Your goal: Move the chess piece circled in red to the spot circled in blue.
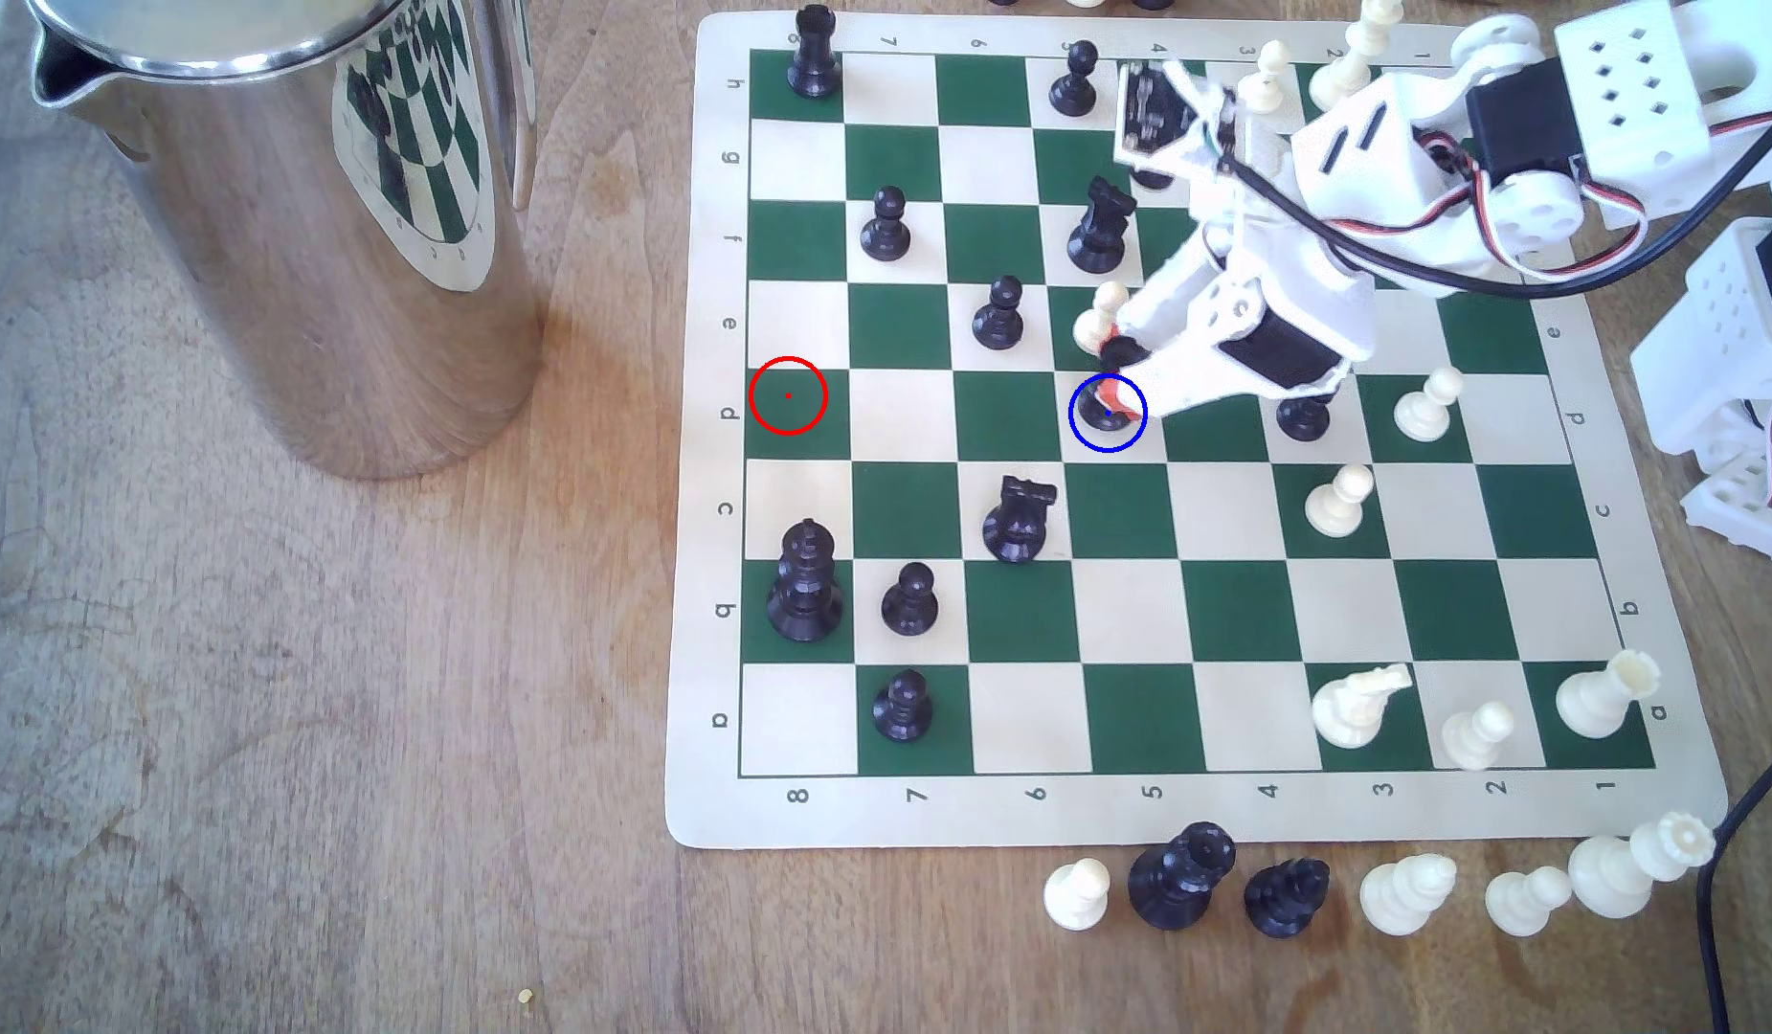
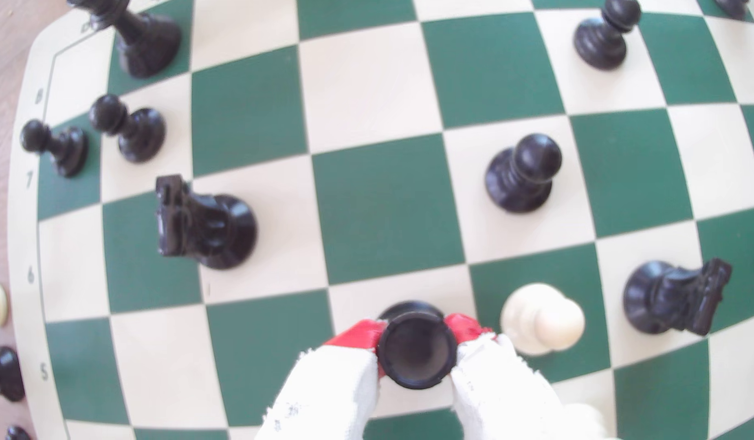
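Clamped in the pincer (image 2: 416, 345), the black rook (image 2: 416, 353) stands over the blue-ringed square (image 1: 1107, 413), mid-frame. Only release remains, I judge; the red-ringed square (image 1: 788, 396) is vacant.

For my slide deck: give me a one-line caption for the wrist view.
The tool shut on the black rook above a cream square, a white pawn beside it.

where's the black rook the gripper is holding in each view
Exterior view: the black rook stands between the gripper tips inside the blue circle, mid-board.
Wrist view: the rook is seen from above, low in the middle of the picture, pinched by the red-tipped fingers.
Shared landmark: the white pawn right beside the rook.
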Robot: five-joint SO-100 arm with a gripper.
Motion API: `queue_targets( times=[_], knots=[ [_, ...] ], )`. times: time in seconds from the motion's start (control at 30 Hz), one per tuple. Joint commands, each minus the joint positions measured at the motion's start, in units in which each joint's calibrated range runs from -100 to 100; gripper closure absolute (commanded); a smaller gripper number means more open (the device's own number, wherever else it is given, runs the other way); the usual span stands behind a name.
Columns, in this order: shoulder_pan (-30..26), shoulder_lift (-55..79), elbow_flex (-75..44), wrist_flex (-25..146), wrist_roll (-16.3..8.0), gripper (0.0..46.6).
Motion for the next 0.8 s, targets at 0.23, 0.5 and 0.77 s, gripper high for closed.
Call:
queue_targets(
  times=[0.23, 0.5, 0.77],
  knots=[
    [-0.3, -0.1, -0.7, -0.9, 0.2, 46.1],
    [-1.1, 1.6, -0.6, -1.8, 0.2, 45.0],
    [-0.8, 1.2, -0.3, -1.7, 0.3, 36.0]
  ],
)
